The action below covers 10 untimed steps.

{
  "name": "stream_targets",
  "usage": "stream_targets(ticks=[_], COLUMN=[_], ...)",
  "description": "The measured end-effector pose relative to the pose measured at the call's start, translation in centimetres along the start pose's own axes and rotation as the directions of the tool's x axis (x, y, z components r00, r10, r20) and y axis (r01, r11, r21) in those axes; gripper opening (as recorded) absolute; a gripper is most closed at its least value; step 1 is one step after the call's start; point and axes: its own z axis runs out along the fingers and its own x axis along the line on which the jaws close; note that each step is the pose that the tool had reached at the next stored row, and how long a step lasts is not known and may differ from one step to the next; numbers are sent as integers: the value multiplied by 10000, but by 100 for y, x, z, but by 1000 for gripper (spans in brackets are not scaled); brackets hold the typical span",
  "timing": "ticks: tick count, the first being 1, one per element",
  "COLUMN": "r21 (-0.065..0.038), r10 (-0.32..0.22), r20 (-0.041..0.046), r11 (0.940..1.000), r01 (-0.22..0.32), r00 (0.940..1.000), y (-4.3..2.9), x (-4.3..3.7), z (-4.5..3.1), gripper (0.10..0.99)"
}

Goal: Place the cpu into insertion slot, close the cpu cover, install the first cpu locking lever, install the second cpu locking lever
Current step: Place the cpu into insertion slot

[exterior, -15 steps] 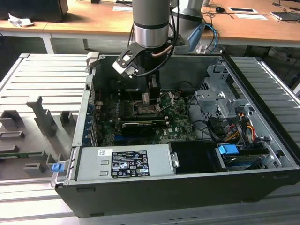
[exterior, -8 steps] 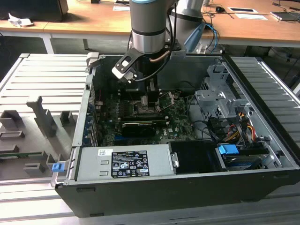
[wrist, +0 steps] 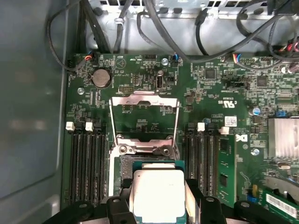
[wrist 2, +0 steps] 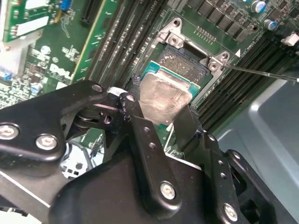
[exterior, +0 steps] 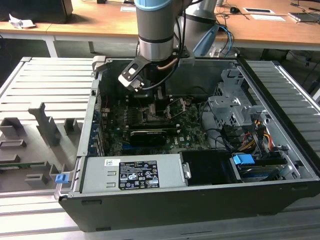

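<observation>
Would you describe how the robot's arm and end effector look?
The arm is a silvery-grey cylinder with a pale blue band and a copper-coloured cable at its wrist. The end effector is matte black, its angular fingers fastened by silver screws.

We see an arm [exterior: 156, 35] built of silver-grey round sections, with a light-blue band [exterior: 152, 4] at one joint and a light-blue cap [exterior: 206, 40] on another. A copper-coloured cable [exterior: 169, 62] loops under the wrist section, beside a black-and-white block [exterior: 131, 76]. In the second wrist view we see the gripper [wrist 2: 161, 114], matt black and made of flat linked bars with rounded ends, pinned by silver screws [wrist 2: 168, 190]. Its fingers [wrist 2: 147, 140] are narrow black bars.
</observation>
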Motion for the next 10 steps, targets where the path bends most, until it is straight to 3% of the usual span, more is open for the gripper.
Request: stream_targets(ticks=[10], r21=[0], r10=[140], r20=[13], r11=[9999], r01=[-140], r00=[9999], y=[-58], x=[72], z=[160], gripper=[525])
